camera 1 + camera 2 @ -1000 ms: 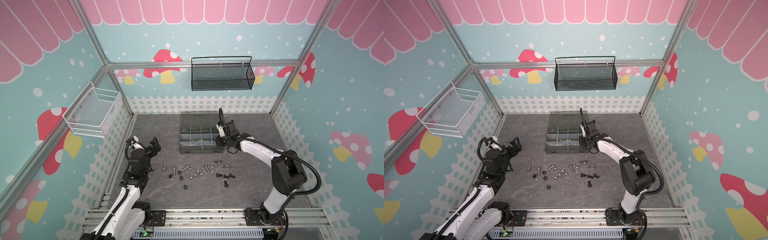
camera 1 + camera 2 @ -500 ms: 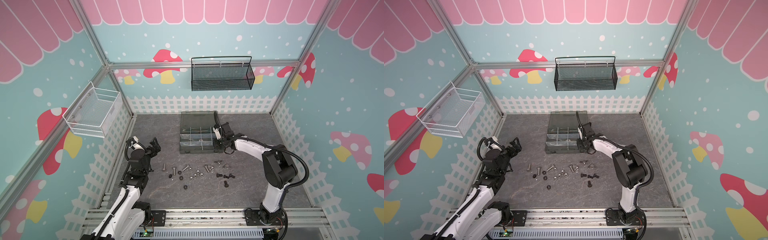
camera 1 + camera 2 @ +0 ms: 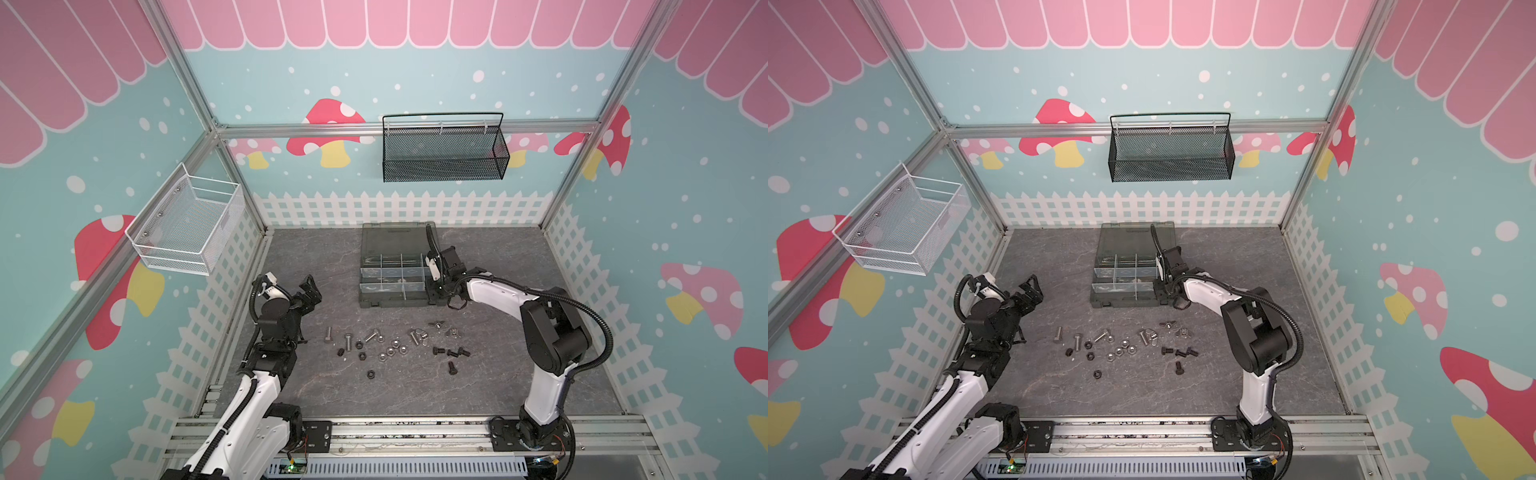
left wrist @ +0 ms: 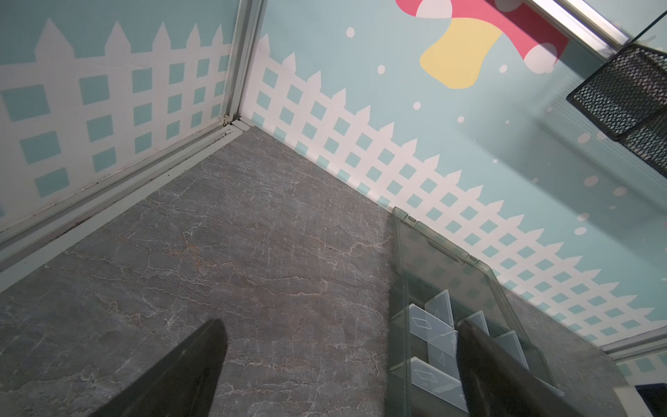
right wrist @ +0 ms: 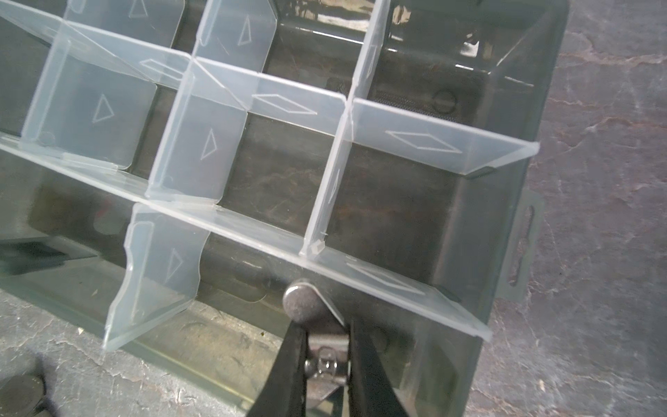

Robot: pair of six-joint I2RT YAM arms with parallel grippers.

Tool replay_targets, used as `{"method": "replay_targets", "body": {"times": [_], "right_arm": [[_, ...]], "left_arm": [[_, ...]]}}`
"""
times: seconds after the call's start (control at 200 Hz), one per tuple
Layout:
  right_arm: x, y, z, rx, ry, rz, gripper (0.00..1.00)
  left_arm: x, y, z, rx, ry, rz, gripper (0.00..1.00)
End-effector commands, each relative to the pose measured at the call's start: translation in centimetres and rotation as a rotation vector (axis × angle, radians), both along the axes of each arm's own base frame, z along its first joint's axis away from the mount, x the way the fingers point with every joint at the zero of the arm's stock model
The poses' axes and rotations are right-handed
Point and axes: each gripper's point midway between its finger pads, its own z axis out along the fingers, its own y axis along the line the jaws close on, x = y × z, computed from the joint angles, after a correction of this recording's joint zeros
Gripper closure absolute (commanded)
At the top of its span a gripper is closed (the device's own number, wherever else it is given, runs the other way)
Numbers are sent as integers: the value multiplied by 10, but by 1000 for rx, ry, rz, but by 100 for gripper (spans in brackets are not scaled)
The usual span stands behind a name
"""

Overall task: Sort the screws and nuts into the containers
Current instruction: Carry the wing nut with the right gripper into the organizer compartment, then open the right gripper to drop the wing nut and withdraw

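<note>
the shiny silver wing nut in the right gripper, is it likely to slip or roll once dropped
The silver wing nut looks like smooth, rigid metal, so the right gripper, pinching its narrow middle, could let it twist. Its flat wings should probably stop it rolling in the grey organiser case.

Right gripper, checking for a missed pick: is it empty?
No, the right gripper is shut on a silver wing nut at the organiser case.
</note>
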Motion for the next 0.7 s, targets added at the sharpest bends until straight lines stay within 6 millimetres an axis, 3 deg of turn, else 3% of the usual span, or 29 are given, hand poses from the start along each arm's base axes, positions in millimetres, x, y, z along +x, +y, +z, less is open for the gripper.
{"method": "replay_targets", "body": {"times": [0.0, 0.395, 0.69], "right_arm": [[-6, 1, -10, -20, 22, 3, 88], [-8, 0, -4, -23, 10, -4, 66], [-13, -1, 24, 10, -35, -34, 64]], "left_arm": [[-3, 1, -2, -13, 3, 15, 0], [-5, 2, 1, -13, -3, 17, 0], [-6, 2, 1, -16, -4, 16, 0]]}}
